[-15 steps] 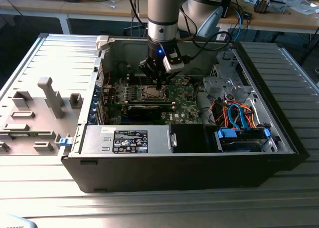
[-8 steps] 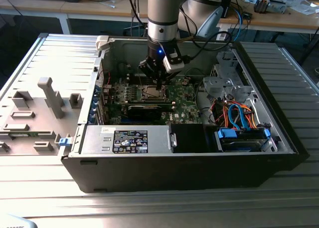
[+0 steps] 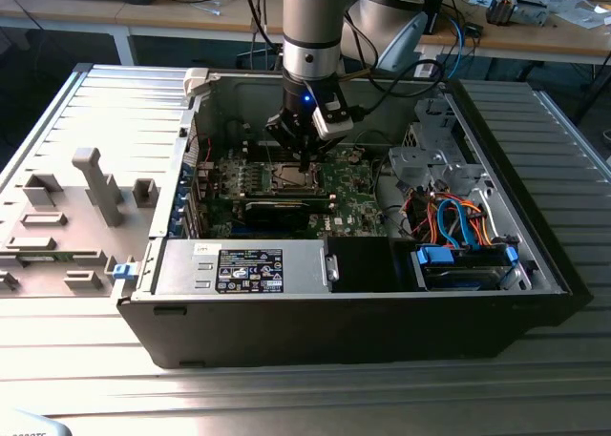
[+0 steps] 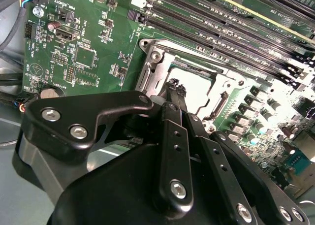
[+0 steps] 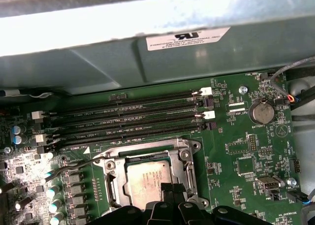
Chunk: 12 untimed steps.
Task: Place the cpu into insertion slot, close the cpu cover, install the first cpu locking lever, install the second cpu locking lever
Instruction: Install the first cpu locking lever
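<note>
End effector (image 5: pixel 170 189) hovers above cpu (image 5: pixel 147 178) seated in insertion slot (image 5: pixel 112 181).

Harsh glare on the case wall (image 5: pixel 147 18); board corners blown out, perhaps by a wrist lamp.

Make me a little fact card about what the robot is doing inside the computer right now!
place: open computer case on a metal table
gripper: gripper low over the socket, fingertips close together
cpu: cpu lies flat in the insertion slot, silver face up
cpu cover: cpu cover lies down around the chip
lever: thin metal lever beside the socket, end sticking out
nearby: four long memory slots, round coin battery
</note>
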Motion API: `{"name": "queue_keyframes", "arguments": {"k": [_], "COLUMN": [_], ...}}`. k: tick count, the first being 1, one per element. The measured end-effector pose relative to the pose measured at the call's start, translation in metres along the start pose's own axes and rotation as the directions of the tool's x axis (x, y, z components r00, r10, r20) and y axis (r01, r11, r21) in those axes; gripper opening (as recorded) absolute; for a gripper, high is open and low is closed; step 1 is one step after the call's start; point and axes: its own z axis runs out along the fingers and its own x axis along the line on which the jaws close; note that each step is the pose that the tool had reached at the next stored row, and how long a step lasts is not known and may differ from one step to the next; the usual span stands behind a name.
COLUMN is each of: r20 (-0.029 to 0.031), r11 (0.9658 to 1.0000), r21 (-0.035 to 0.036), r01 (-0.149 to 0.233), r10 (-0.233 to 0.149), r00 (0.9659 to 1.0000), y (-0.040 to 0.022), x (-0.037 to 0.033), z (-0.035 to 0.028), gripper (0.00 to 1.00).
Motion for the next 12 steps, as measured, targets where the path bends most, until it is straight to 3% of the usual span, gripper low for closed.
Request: {"name": "queue_keyframes", "arguments": {"k": [12], "r20": [0.0003], "r11": [1.0], "r21": [-0.0002], "r01": [0.007], "r10": [-0.007], "r00": [1.0], "y": [0.0], "x": [0.0], "z": [0.0], "gripper": [0.11]}}
